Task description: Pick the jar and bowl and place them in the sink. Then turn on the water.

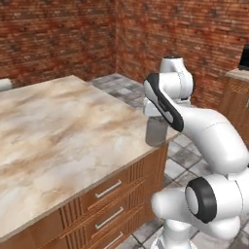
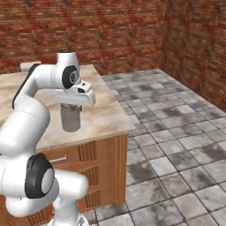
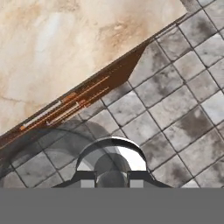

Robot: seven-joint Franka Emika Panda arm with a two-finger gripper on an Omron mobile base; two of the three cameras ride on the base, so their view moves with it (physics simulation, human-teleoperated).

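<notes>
Nearest the hand camera: two small dark finger tips [image 3: 87,180] pinching the small translucent grey cylindrical jar [image 3: 111,161] at its narrower lid-like top, glossy rim showing between them. Two-finger gripper [image 2: 70,106] closed on the jar, jar hanging below the hand at the near right corner of the beige marbled countertop [image 1: 58,131], seemingly lifted just clear of the top and partly out over the grey stone-tile floor [image 2: 176,145], wooden drawer fronts [image 1: 109,204] below. Judged rigid, light, smooth-walled and slippery, so prone to twisting or sliding in a two-point pinch. Best held at the neck, under the lid shoulder, upright, with slow swings during the carry. Possibly breakable if dropped onto tile.
</notes>
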